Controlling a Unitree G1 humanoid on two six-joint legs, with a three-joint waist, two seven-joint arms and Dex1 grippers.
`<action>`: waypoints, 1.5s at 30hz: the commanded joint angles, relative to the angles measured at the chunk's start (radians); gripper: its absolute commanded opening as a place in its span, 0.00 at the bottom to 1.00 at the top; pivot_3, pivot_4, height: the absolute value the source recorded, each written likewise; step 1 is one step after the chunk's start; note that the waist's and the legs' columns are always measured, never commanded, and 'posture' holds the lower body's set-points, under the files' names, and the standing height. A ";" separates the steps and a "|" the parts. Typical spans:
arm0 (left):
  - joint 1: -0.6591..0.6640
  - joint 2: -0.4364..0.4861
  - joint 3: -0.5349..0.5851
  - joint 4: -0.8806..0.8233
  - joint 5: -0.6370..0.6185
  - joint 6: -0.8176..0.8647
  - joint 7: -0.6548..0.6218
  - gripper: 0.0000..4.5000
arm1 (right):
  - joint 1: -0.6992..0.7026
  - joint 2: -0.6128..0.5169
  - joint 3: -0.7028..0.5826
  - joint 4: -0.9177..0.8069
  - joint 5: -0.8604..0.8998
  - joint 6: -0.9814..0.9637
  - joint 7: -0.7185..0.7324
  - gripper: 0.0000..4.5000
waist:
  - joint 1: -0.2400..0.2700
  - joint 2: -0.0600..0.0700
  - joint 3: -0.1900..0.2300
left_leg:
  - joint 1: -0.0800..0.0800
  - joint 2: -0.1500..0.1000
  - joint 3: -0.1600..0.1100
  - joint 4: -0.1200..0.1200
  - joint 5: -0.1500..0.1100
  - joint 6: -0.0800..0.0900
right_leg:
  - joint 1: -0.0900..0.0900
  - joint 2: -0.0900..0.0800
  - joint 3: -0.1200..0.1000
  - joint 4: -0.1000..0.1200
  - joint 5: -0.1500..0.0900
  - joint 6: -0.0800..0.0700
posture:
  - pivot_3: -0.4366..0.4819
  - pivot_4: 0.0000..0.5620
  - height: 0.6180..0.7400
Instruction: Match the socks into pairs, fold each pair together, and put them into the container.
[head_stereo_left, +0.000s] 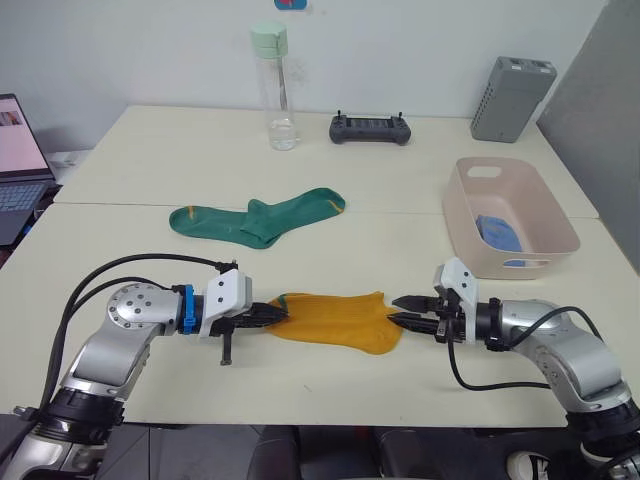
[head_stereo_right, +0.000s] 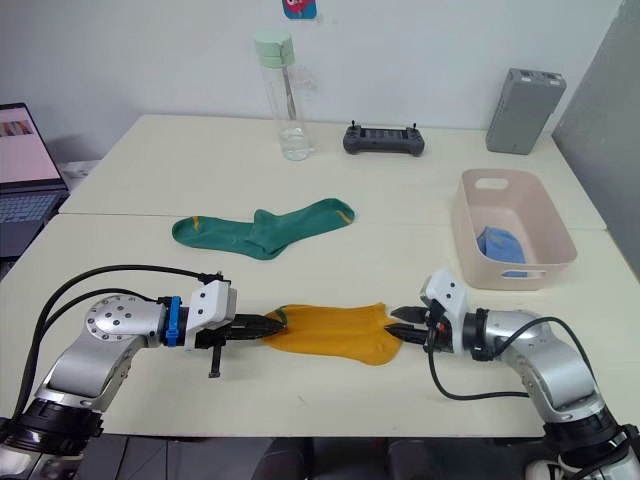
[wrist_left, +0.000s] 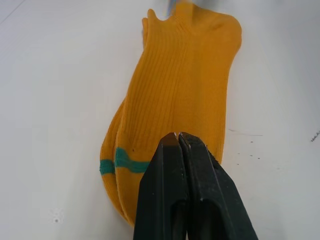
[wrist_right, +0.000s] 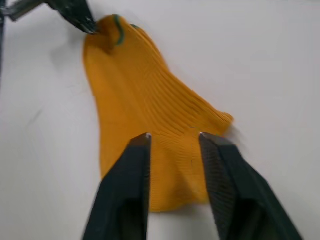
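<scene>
Two mustard yellow socks (head_stereo_left: 335, 320) lie stacked flat near the table's front edge, their green marks (wrist_left: 122, 164) at the left end. My left gripper (head_stereo_left: 280, 314) is shut on that end. My right gripper (wrist_right: 174, 140) is open, its fingers straddling the socks' right end low over the table. Dark green socks (head_stereo_left: 255, 218) lie overlapping farther back, left of centre. The pale pink container (head_stereo_left: 485, 265) stands at the right with light blue socks (head_stereo_left: 497, 232) inside.
A clear bottle with a green cap (head_stereo_left: 273, 90), a black controller (head_stereo_left: 370, 128) and a grey ribbed box (head_stereo_left: 510, 98) stand along the table's far side. A laptop (head_stereo_left: 20, 160) sits off the left edge.
</scene>
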 joint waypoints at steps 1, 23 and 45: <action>-0.017 -0.003 0.013 -0.037 -0.011 0.003 0.012 0.00 | 0.010 0.023 0.033 0.023 -0.044 -0.014 -0.061 0.66 | 0.000 0.000 0.000 | 0.000 0.000 0.000 0.000 0.000 0.000 | 0.000 0.000 0.000 -0.001 0.000 0.000 | 0.48 0.27 1.00; -0.105 -0.106 -0.075 -0.067 -0.023 0.075 0.025 0.00 | -0.038 -0.006 -0.020 0.033 0.165 0.180 0.026 0.01 | -0.004 -0.001 -0.001 | 0.000 0.000 0.001 -0.001 0.000 0.000 | 0.000 0.000 0.001 -0.002 0.000 0.001 | 0.48 0.27 1.00; -0.249 -0.337 -0.335 0.186 0.260 0.008 0.139 0.00 | -0.269 -0.029 -0.057 0.059 0.367 0.361 0.137 0.01 | -0.001 -0.001 -0.001 | -0.002 -0.001 -0.001 -0.002 0.000 0.001 | 0.001 0.000 0.001 -0.007 0.005 0.009 | 0.48 0.27 1.00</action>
